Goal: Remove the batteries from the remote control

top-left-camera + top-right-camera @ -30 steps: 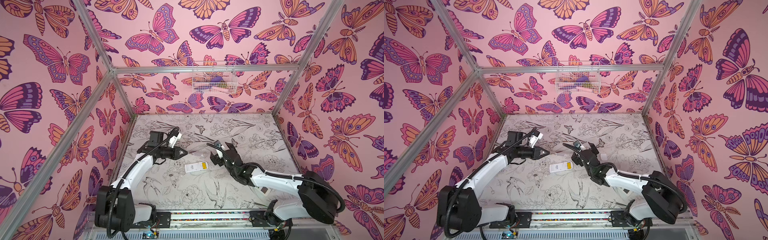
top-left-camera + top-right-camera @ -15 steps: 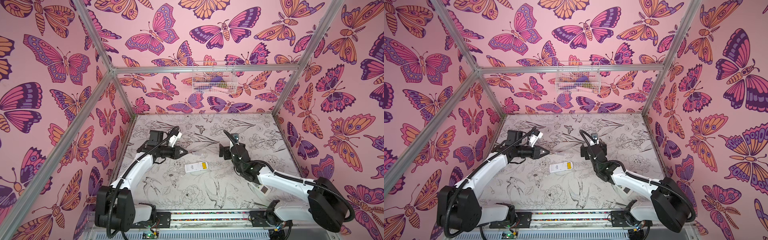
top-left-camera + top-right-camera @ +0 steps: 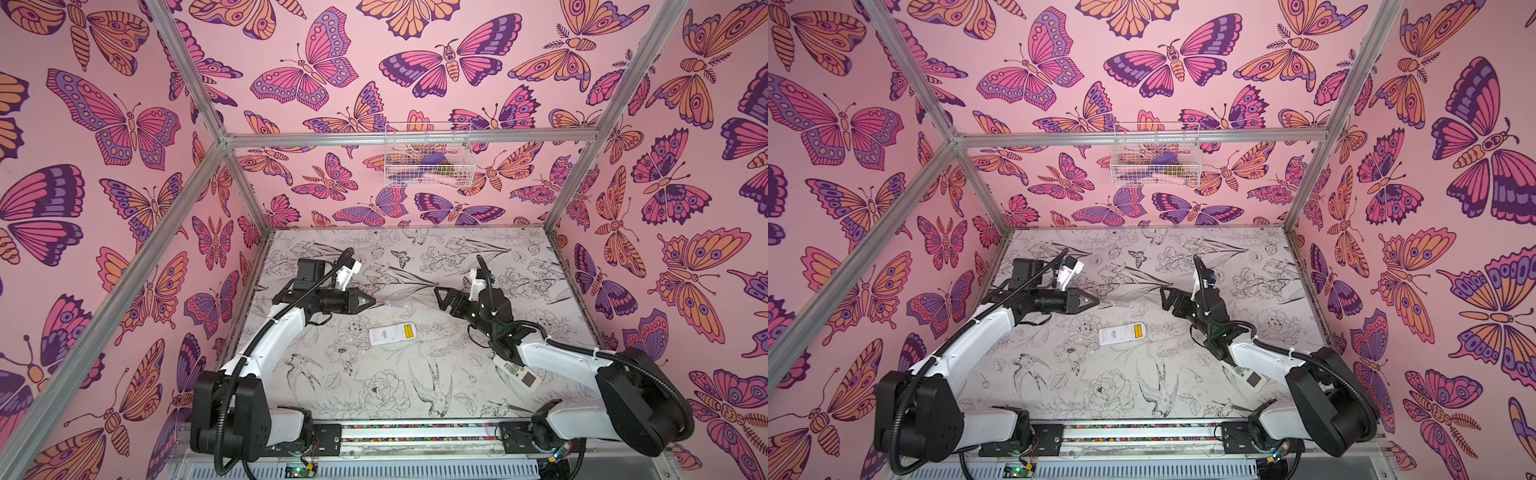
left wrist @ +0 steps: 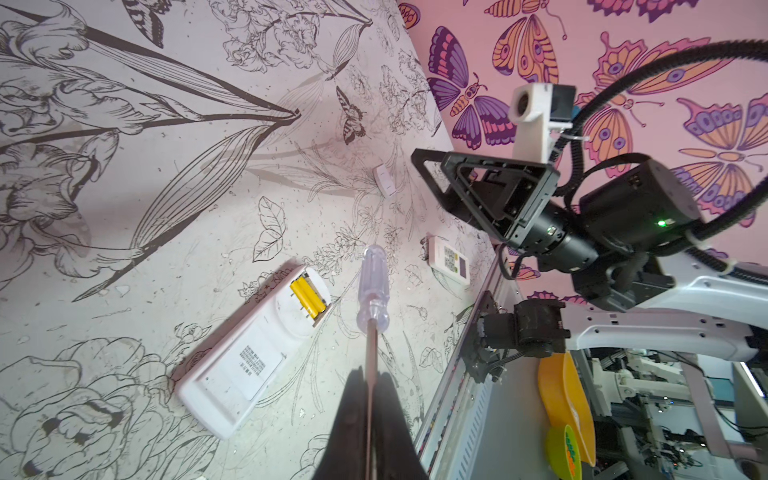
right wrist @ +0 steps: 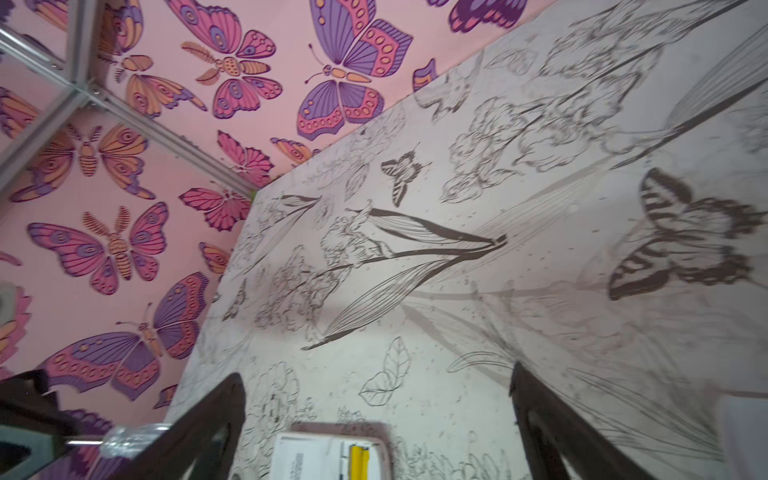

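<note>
On the left side of the surface (image 3: 374,395), my left gripper (image 3: 372,300) is clenched on the metal shaft of a screwdriver (image 4: 373,286). Its clear handle sticks out past my fingertips toward the middle, raised off the surface. Just nearer the front edge than that handle, around the middle of the surface, lies the remote control (image 3: 388,335), white and back side up, its compartment uncovered at the end nearer the right edge. The batteries (image 4: 307,296), two bright yellow ones, sit side by side inside that compartment, apart from both my grippers. Further right, my right gripper (image 3: 441,298) hangs above the surface, released, its jaws spread wide and facing the screwdriver handle across a gap. Toward the right edge, the left wrist view shows a small white piece (image 4: 384,185) lying flat, perhaps a cover, though it is too small to be sure. Near the front right corner a second remote (image 3: 519,374) lies buttons up, partly beneath my right arm.
</note>
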Motion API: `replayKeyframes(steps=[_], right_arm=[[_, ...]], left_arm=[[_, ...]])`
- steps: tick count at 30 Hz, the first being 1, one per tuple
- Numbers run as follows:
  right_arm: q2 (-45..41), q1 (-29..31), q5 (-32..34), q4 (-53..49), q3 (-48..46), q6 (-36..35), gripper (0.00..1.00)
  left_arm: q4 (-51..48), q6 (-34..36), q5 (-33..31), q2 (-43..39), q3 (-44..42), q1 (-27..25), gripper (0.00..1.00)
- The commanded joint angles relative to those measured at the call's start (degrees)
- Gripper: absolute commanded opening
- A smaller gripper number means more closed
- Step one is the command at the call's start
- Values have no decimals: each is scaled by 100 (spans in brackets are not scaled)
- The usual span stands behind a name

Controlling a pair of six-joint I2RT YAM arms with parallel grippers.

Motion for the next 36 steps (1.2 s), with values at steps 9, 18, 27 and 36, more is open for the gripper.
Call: replayKeyframes(steps=[9, 18, 27, 36], right_arm=[[1813, -99, -2621, 3303, 528, 1650, 94], [2627, -127, -3310, 4815, 843, 2780, 81], [2523, -96, -3755, 4807, 906, 2788, 80], [2659, 264, -4081, 4810, 1249, 2827, 76]], left_arm=[[772, -638, 818, 75, -147, 30, 0], [749, -717, 948, 90, -70, 70, 0], [795, -773, 913, 167, -51, 127, 0], [1996, -1850, 1162, 208, -449, 138, 0]])
